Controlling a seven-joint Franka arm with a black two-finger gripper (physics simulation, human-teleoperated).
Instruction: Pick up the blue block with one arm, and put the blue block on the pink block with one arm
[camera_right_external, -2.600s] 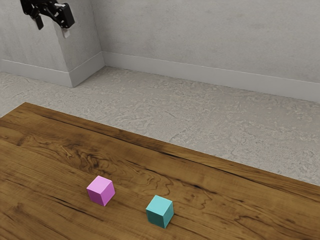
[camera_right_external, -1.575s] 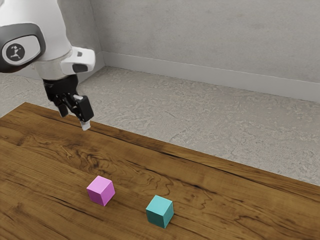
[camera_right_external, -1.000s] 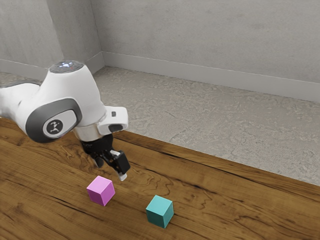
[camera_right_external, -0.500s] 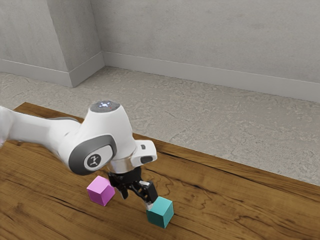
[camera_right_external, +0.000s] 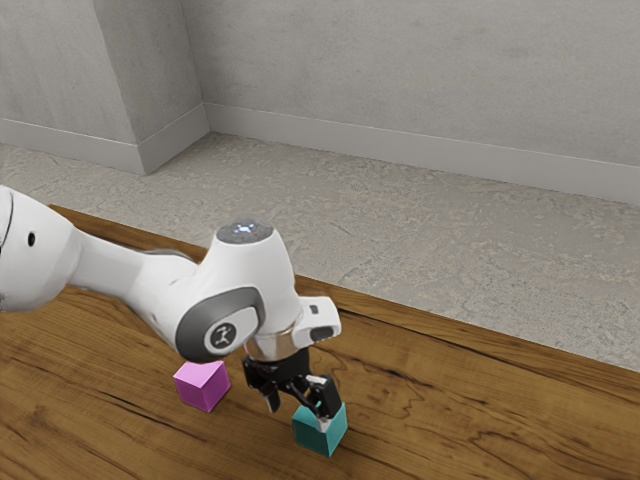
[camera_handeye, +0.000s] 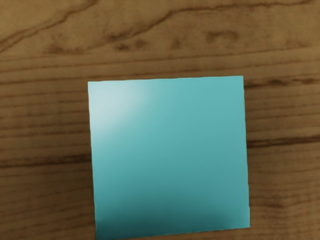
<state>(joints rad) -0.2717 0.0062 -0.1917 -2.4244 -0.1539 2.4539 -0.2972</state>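
Underneath the jaws lies a broad wooden table (camera_right_external: 480, 400). Over it bends the white arm (camera_right_external: 150, 290), with its gripper (camera_right_external: 298, 405) low above the blue block (camera_right_external: 324, 434). The block rests on the table directly below the jaws, which stand spread and pinch nothing. A pink block (camera_right_external: 200, 386) sits on the table near the jaws, toward the exterior view's left, apart from the blue one.

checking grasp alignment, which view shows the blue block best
The wrist view: the blue block lies right under the camera, its top face uncovered on the wooden table. In the exterior view the arm covers its upper part.
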